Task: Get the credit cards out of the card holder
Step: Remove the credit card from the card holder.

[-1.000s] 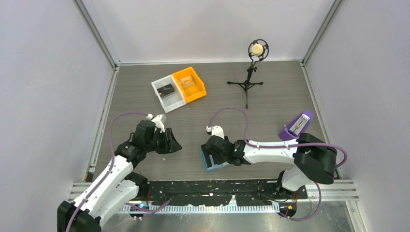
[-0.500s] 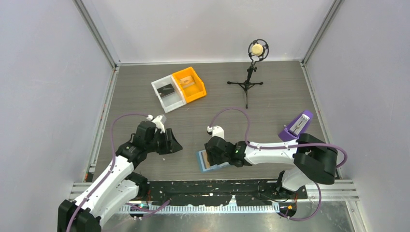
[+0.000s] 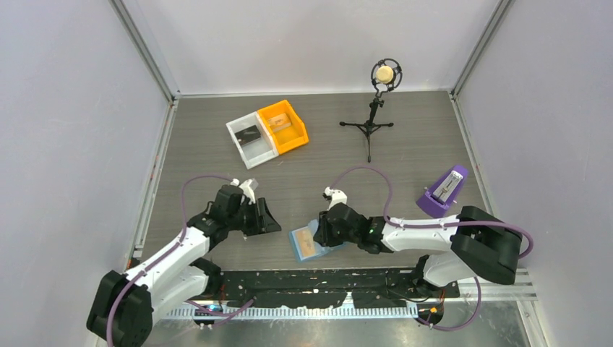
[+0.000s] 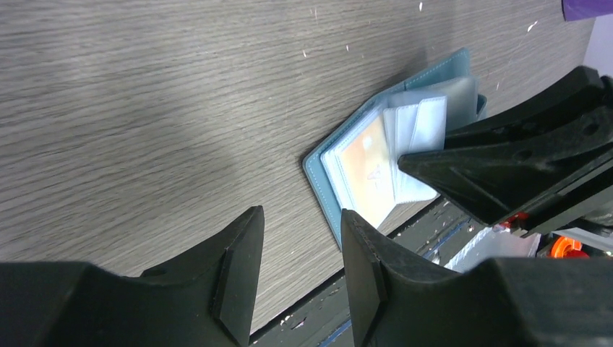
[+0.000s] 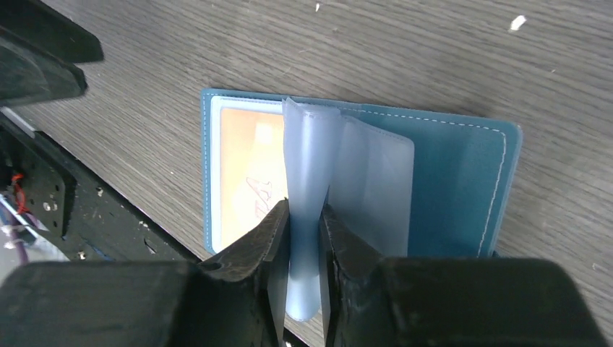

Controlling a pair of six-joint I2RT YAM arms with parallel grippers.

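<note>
A robotics lab test cell, seen from above. A grey wood-grain table is boxed in by plain white panels set in aluminium frame posts. Two white-and-black robot arms, the left arm and the right arm, trail purple cables and are bolted to a black base plate at the near edge. A microphone on a small tripod stands at the back, near a white bin and an orange bin.
</note>
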